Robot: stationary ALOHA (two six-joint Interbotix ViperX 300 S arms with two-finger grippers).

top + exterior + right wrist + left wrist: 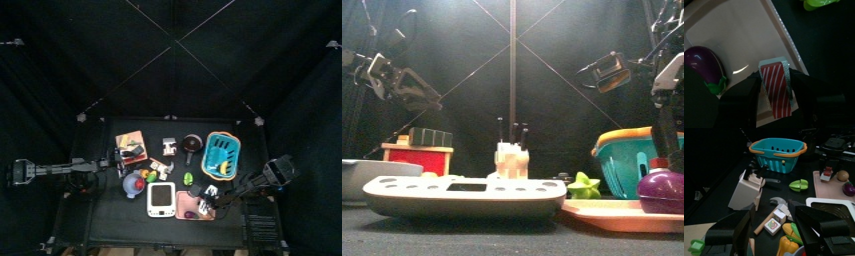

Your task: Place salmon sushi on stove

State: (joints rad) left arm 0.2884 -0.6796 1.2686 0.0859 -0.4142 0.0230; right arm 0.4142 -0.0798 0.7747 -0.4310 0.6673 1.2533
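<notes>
Orange-red with white stripes, the salmon sushi (775,87) is held just above the pink board (731,40), near one of its edges. My right gripper (774,75) is down over it with one jaw on either side; the jaws are spread and each jaw presses against the piece, so I read a pinch. A purple eggplant (704,62) rests on the same board, apart from the sushi. From above, the board sits at the table's front right, and the stove (160,199), white with dark burner marks, lies just beside it toward the middle with nothing on it that I can make out. My left gripper (774,223) hangs at the table's left side, jaws spread wide around nothing. Its camera looks across a knife block (744,190) toward the blue basket (777,150).
</notes>
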